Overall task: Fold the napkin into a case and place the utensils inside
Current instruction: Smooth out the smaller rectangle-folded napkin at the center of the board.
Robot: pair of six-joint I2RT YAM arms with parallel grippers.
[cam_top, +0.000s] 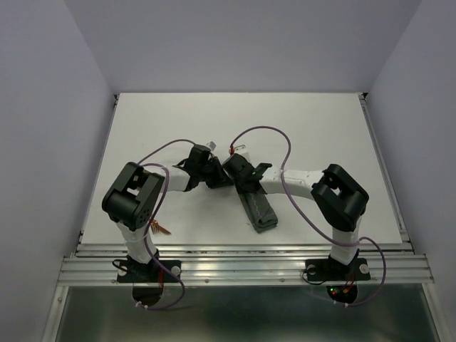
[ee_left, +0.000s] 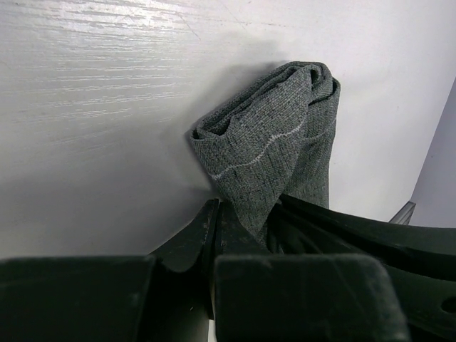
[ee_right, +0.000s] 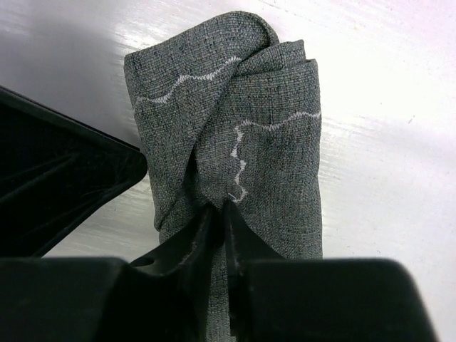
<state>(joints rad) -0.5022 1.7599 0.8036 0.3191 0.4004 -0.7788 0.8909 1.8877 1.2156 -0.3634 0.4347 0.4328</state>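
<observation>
White table (cam_top: 320, 128) holds the napkin (cam_top: 260, 214) (folded narrow), pinched by left end effector (ee_left: 246, 221) and right end effector (ee_right: 219, 214).

The white counter (cam_top: 320, 128) carries a folded grey napkin (cam_top: 259, 214) near its middle and copper-brown utensils (cam_top: 159, 229) at its near left edge.

Soft overhead light streaks glare across the table (ee_left: 100, 50) at ten o'clock in the left wrist view, the napkin (ee_left: 274, 142) shadowing toward nine.
</observation>
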